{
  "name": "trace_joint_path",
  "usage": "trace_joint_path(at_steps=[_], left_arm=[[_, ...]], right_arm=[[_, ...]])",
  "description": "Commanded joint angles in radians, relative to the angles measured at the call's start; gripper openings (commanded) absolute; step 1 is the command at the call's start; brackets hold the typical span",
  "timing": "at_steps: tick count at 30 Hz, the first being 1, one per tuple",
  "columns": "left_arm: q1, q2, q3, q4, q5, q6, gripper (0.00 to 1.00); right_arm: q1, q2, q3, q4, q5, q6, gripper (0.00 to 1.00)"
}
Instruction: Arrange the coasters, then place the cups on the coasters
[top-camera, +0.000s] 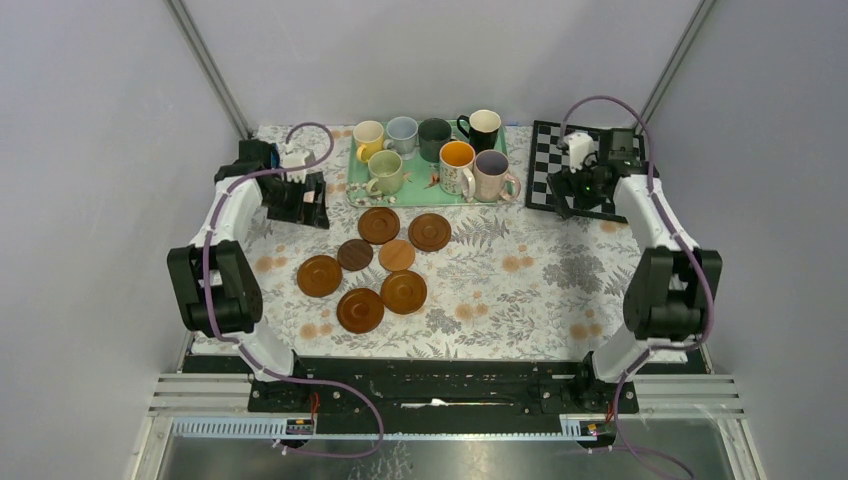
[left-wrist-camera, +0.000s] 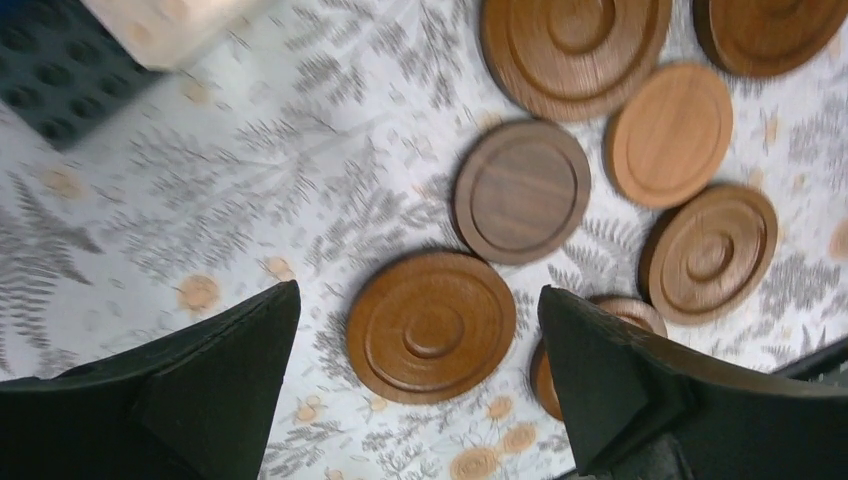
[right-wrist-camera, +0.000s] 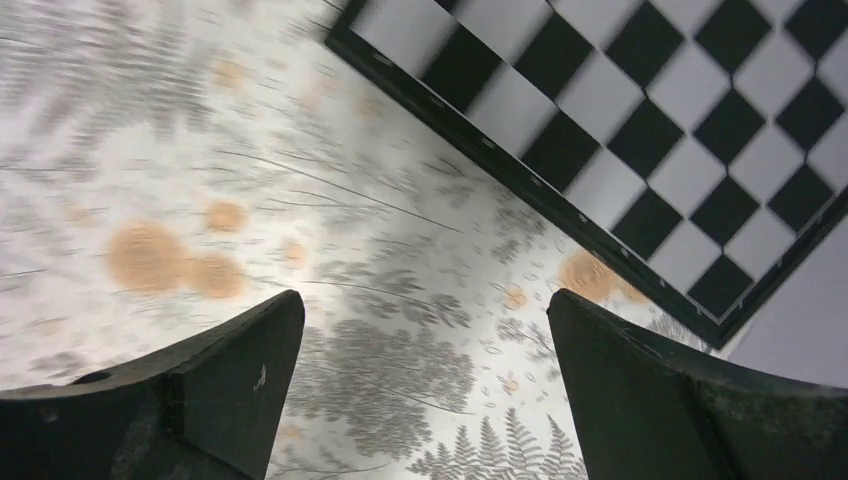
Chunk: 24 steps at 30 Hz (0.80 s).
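Observation:
Several round brown wooden coasters (top-camera: 379, 225) lie loose in a cluster on the floral tablecloth, left of centre. Several cups, among them a yellow one (top-camera: 368, 138), a black one (top-camera: 484, 129) and a pinkish one (top-camera: 491, 175), stand on the green tray (top-camera: 418, 190) at the back. My left gripper (top-camera: 305, 200) hovers open at the left of the tray. In the left wrist view it (left-wrist-camera: 418, 293) looks down on a mid-brown coaster (left-wrist-camera: 432, 327), with a dark coaster (left-wrist-camera: 522, 190) beyond. My right gripper (top-camera: 570, 195) (right-wrist-camera: 425, 298) hangs open over bare cloth beside the checkerboard.
A black-and-white checkerboard (top-camera: 548, 160) (right-wrist-camera: 640, 110) lies at the back right, under the right wrist. The grey enclosure walls close in the table on three sides. A dark studded object (left-wrist-camera: 60, 70) shows at the top left of the left wrist view.

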Motion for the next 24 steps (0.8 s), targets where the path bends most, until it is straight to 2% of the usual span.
trace_joint_path(at_steps=[1, 5, 12, 18, 24], left_arm=[[-0.001, -0.075, -0.121, 0.036, 0.094, 0.125, 0.96], [-0.006, -0.102, -0.233, 0.127, 0.142, 0.153, 0.93], [-0.008, -0.122, -0.319, 0.211, 0.075, 0.177, 0.89], [0.005, -0.116, -0.307, 0.217, 0.052, 0.116, 0.87], [0.011, -0.128, -0.293, 0.235, 0.048, 0.091, 0.87]], right_arm=[[0.185, -0.137, -0.044, -0.043, -0.142, -0.01, 1.0], [0.392, -0.15, -0.1, 0.077, -0.145, 0.033, 0.98], [0.646, -0.01, -0.081, 0.297, -0.045, 0.067, 0.86], [0.733, 0.204, 0.073, 0.348, 0.008, 0.109, 0.7], [0.757, 0.322, 0.18, 0.385, 0.07, 0.125, 0.65]])
